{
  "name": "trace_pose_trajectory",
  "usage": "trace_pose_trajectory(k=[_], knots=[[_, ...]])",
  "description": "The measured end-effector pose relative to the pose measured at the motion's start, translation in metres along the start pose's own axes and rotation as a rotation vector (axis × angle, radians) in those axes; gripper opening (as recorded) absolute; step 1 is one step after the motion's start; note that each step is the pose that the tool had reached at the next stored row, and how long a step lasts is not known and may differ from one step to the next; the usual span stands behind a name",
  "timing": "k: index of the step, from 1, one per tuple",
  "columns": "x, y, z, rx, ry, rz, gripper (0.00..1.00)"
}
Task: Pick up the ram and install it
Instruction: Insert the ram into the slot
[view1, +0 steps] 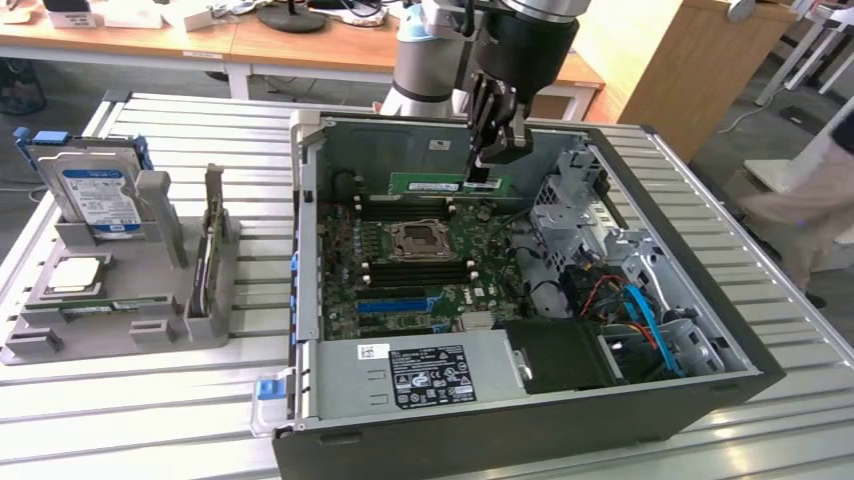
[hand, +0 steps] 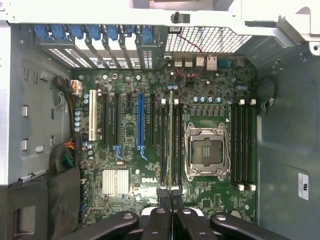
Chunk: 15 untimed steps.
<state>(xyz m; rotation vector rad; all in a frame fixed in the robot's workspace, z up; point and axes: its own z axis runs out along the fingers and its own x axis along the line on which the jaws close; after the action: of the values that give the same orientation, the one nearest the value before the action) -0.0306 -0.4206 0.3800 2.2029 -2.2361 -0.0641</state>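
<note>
The ram (view1: 441, 184) is a narrow green stick, and my gripper (view1: 482, 172) is shut on it near one end. It hangs level inside the open computer case (view1: 694, 400), above the memory slots (view1: 400, 210) on the near side of the empty processor socket (view1: 418, 238). In the wrist view the ram (hand: 171, 135) shows edge-on as a thin line. It runs along the slots (hand: 177, 145) beside the socket (hand: 206, 151), with my gripper (hand: 170, 196) closed around it.
A grey holder (view1: 120, 330) stands at the exterior view's left with a silver hard drive (view1: 96, 195), a square processor chip (view1: 78, 272) and a thin board on edge (view1: 211, 250). Drive cages and cables (view1: 627, 290) crowd the case's right side. A person (view1: 807, 190) stands at the right.
</note>
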Motion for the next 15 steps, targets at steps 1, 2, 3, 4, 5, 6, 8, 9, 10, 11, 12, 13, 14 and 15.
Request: trace_pose_trajectory(k=[1, 2, 3, 4, 5, 6, 8, 9, 10, 11, 12, 13, 14, 15], knots=[[0.0, 0.0, 0.0, 0.0, -0.0001, 0.0, 0.12], [0.0, 0.0, 0.0, 0.0, 0.0, 0.0, 0.12], [0.0, 0.0, 0.0001, 0.0, 0.0, 0.0, 0.12], [0.0, 0.0, 0.0004, 0.0, -0.0001, 0.0, 0.12], [0.0, 0.0, 0.0011, 0.0001, -0.0002, 0.0, 0.12], [0.0, -0.0001, 0.0019, 0.0001, -0.0001, 0.0, 0.12], [0.0, -0.0001, 0.0045, 0.0, 0.0001, 0.0, 0.12], [0.0, -0.0002, 0.0061, 0.0, -0.0001, 0.0, 0.12], [0.0, -0.0003, 0.0078, 0.0, -0.0001, 0.0, 0.12], [0.0, -0.0003, 0.0095, 0.0, -0.0001, 0.0, 0.12], [0.0, -0.0004, 0.0113, 0.0, -0.0001, 0.0, 0.12], [0.0, -0.0004, 0.0131, 0.0, -0.0001, 0.0, 0.12], [0.0, -0.0005, 0.0147, 0.0, 0.0, 0.0, 0.12], [0.0, -0.0005, 0.0163, 0.0, 0.0, 0.0, 0.12]])
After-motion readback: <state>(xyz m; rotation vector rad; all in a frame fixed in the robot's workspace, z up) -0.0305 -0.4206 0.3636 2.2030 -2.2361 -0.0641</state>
